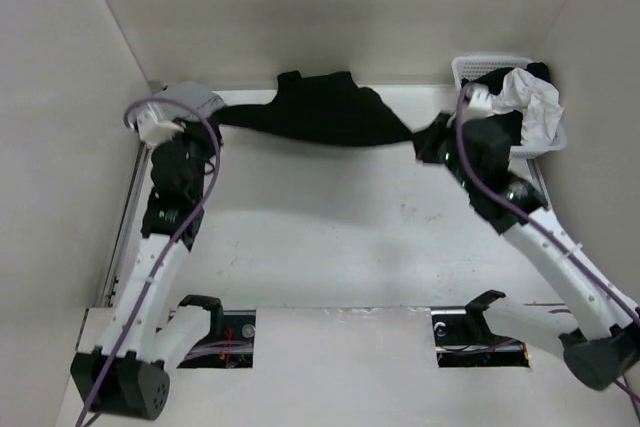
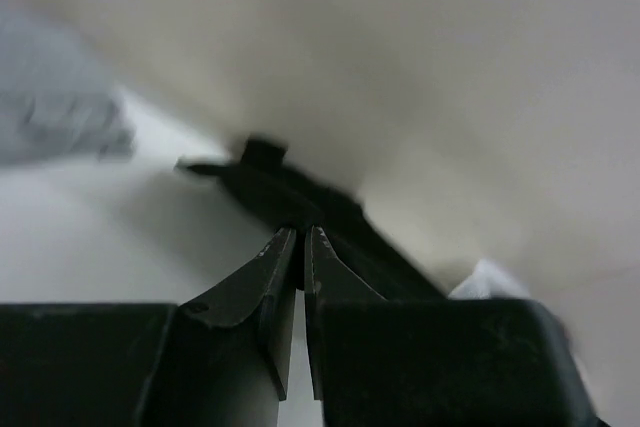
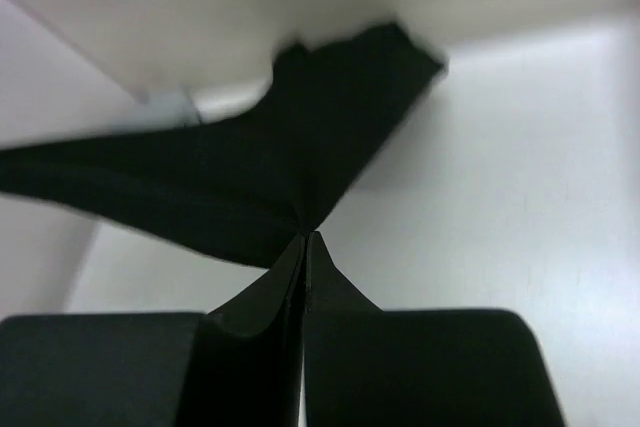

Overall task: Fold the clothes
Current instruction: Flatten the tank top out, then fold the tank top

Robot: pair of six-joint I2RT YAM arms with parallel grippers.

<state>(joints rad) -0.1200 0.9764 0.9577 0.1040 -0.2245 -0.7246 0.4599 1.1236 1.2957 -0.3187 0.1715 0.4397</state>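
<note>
Both sets of jaws are pressed together on cloth. The left gripper (image 2: pixel 301 235) pinches one end of the black garment (image 1: pixel 320 112) with only a sliver of gap between its fingers, and the right gripper (image 3: pixel 304 237) is clamped tight on the other end. From where I stand, the garment hangs between them like a slack hammock across the far side of the table (image 1: pixel 330 237). Its middle is bunched near the back wall, its left end sits by the far-left corner, and its right end is just in front of the basket (image 1: pixel 470 69). It isn't laid flat, so I'd judge the folding proper hasn't begun and this is the spreading-out stage. What worries me is the grips. Each holds only a thin pinch of soft cloth, and if the arms pull further apart, one end could slide out and the garment would drop in a heap. The right end is also close to the basket, where a white cloth (image 1: pixel 530 97) spills over the rim, and a swing that way could snag it. On the left, a grey garment (image 1: pixel 190 95) lies right beside the wrist and could get dragged along.
</note>
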